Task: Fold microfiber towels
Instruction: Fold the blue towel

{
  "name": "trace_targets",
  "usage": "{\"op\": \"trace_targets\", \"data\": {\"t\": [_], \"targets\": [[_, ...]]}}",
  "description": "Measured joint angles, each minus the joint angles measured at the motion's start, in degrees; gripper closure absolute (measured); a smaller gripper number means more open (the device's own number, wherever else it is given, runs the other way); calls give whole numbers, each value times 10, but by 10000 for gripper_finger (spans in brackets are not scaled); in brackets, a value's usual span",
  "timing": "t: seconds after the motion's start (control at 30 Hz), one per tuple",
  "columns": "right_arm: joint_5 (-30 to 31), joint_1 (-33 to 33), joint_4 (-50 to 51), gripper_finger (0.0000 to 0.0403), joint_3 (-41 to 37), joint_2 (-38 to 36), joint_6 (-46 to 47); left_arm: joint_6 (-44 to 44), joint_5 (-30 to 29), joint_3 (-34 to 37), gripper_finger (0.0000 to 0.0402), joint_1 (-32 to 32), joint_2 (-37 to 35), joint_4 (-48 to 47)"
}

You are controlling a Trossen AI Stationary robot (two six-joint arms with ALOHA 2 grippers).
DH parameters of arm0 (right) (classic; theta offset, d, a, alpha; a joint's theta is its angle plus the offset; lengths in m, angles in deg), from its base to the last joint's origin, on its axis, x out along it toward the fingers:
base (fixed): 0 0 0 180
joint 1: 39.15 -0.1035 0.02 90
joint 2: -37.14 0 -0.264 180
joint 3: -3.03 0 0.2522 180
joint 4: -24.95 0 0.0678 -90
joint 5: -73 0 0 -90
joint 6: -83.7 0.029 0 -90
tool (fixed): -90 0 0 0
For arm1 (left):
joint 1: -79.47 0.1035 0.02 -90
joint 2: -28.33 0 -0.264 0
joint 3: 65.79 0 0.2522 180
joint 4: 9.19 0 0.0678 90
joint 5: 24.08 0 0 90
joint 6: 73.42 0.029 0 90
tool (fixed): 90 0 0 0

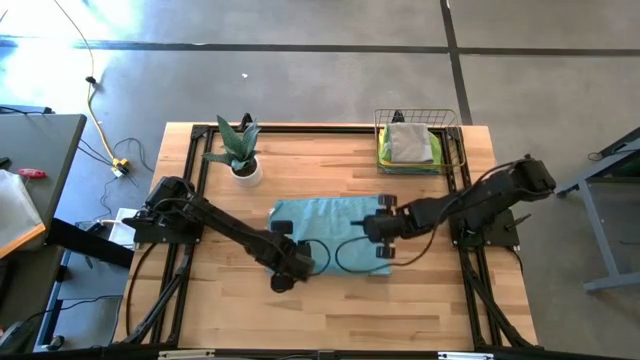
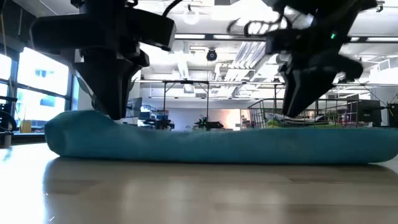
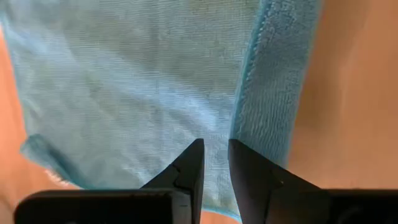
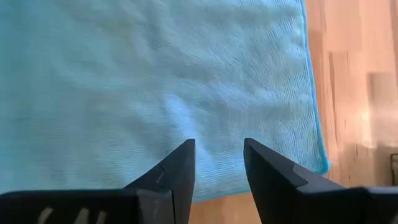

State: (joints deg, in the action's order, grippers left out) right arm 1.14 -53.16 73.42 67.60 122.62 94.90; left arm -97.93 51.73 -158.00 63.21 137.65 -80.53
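Teal microfiber towel (image 1: 330, 225) lies flat at table centre, left gripper (image 1: 292, 270) at its 7 o'clock corner and right gripper (image 1: 385, 236) at 4 o'clock, both slightly parted and empty, apparently about to pinch edges for folding

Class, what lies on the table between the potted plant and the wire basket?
Only bare wooden table between the green potted plant and the copper wire basket, as the high view shows.

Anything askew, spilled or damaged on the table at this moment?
Nothing spilled or damaged. The teal towel lies spread at mid-table with one edge doubled over, as expected mid-fold. Left gripper and right gripper are both open over it. Folded towels sit in the basket.
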Motion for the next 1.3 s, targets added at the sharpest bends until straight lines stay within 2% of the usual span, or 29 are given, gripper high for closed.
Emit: {"op": "trace_targets", "data": {"t": [0.13, 0.27, 0.37, 0.67, 0.87, 0.97, 1.07, 1.13, 1.3], "targets": [[-44, 45, -54, 272, -46, 0, -18, 0, -22, 0, 337, 2, 0, 0], [-133, 70, -130, 272, -92, 0, -12, 5, 8, 0, 337, 2, 0, 9], [-143, 73, -161, 272, -118, 0, -12, 6, -4, 0, 337, 2, 0, 4], [-149, 66, -77, 272, -133, -3, 25, 22, -83, 37, 337, 34, 1, 25], [-154, 47, 10, 272, -88, -27, 52, 82, -65, 85, 337, 63, 1, 84], [-154, 33, 44, 272, -63, -41, 111, 115, -27, 99, 337, 70, 1, 111], [-154, 19, 34, 272, -48, -53, 228, 139, -9, 112, 337, 72, 1, 131], [-154, 6, 36, 272, -48, -53, 317, 146, -4, 122, 337, 72, -1, 144], [-155, -41, 37, 272, -48, -50, 441, 170, -15, 134, 337, 72, -3, 159]]}}
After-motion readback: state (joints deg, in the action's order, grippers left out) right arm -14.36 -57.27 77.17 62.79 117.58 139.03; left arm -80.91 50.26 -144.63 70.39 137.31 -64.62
